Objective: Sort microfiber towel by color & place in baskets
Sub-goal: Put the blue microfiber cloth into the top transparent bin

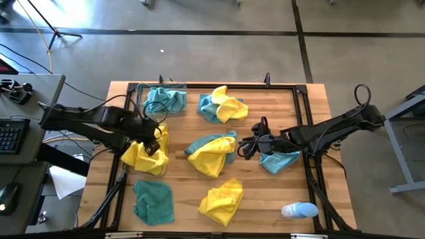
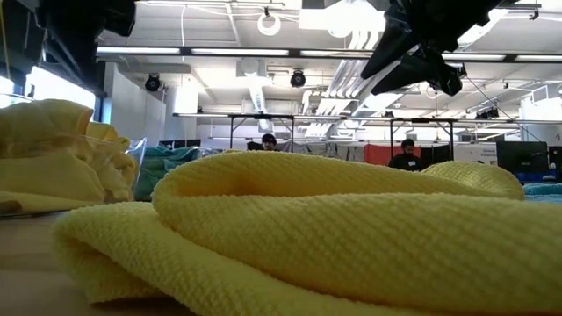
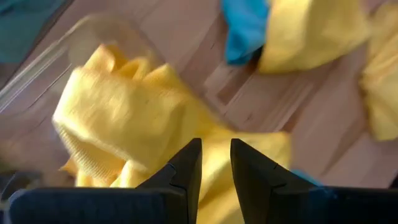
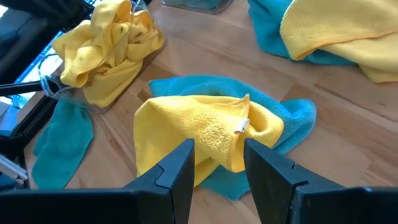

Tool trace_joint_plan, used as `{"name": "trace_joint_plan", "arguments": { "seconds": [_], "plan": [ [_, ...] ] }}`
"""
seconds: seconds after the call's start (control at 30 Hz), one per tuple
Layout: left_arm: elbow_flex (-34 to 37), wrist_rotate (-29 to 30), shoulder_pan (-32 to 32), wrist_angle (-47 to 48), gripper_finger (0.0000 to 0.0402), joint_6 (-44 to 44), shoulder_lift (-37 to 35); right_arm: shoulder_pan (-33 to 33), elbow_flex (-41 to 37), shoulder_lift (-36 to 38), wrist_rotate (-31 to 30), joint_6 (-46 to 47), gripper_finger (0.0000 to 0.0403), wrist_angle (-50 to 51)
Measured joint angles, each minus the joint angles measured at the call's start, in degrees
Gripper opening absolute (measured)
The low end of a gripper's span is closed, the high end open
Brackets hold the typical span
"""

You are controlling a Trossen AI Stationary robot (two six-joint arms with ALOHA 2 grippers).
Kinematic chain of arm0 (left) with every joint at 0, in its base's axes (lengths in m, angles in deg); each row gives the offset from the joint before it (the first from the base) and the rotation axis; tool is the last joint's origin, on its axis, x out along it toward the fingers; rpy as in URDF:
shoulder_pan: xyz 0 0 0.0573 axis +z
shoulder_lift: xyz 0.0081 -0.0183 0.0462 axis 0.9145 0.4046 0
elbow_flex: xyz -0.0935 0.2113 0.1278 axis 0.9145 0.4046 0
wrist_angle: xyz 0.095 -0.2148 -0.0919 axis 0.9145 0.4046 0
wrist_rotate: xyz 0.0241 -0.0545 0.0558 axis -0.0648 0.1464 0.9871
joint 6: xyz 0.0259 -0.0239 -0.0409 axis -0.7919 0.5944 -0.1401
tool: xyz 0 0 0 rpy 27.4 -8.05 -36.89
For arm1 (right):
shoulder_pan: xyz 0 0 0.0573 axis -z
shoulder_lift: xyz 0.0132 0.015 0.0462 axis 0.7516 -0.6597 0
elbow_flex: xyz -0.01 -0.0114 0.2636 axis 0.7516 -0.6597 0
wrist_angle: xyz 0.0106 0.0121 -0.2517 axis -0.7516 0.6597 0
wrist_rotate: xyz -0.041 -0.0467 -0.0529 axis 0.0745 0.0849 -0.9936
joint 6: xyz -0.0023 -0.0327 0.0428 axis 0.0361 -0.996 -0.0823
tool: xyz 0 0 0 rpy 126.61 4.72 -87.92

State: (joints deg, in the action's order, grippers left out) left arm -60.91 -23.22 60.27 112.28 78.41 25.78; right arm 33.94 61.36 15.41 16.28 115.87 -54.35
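My left gripper [image 1: 155,145] [image 3: 216,144] hovers over a heap of yellow towels [image 1: 145,158] [image 3: 124,118] lying in a clear basket [image 1: 130,169] at the table's left. Its fingers stand slightly apart with nothing between them. A second clear basket [image 1: 161,86] at the far left holds teal towels [image 1: 166,101]. My right gripper [image 1: 244,147] [image 4: 217,144] hangs open above the table's middle. It points down at a yellow towel [image 4: 205,134] that lies on a teal one [image 4: 292,118]. It touches neither.
Loose on the wooden table lie a yellow-and-teal pile [image 1: 222,106] at the far middle, a teal towel [image 1: 279,161] under my right arm, a yellow towel [image 1: 222,200] and a teal towel [image 1: 154,202] near the front, and a pale blue-and-white object [image 1: 299,211]. Black frame rails [image 1: 305,133] border the table.
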Motion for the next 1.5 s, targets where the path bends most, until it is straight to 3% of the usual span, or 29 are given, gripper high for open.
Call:
{"name": "trace_joint_plan", "arguments": {
  "seconds": [0.2, 0.4, 0.67, 0.87, 1.13, 1.5],
  "plan": [
    [0.0, 0.1, -0.6, -6.9, 0.0074, -0.9, -0.3, 0.0, 0.0, -0.4, -2.1, 0.1, 0.0134, 0.0],
    [0.0, 0.1, -2.3, -16.1, 0.0074, -3.7, 0.8, 0.4, 0.0, -0.6, -1.4, 6.5, 0.0134, 3.6],
    [0.0, 1.3, -4.1, -32.6, 0.0074, -9.9, 4.4, 1.7, 0.0, -0.6, 4.8, 20.0, 0.0134, 21.2],
    [0.0, 0.8, -4.1, -42.9, 0.0074, -12.8, 9.9, 2.1, 0.0, -0.6, 11.2, 24.4, 0.0134, 33.3],
    [0.0, -0.6, -4.0, -48.5, 0.0074, -10.3, 17.8, 2.0, 0.0, -5.4, 18.8, 18.1, 0.0134, 41.5],
    [0.0, -1.1, -4.0, -61.0, 0.0074, -2.9, 21.4, 1.5, -0.6, -16.8, 24.9, 2.1, 0.0133, 39.0]
  ]
}}
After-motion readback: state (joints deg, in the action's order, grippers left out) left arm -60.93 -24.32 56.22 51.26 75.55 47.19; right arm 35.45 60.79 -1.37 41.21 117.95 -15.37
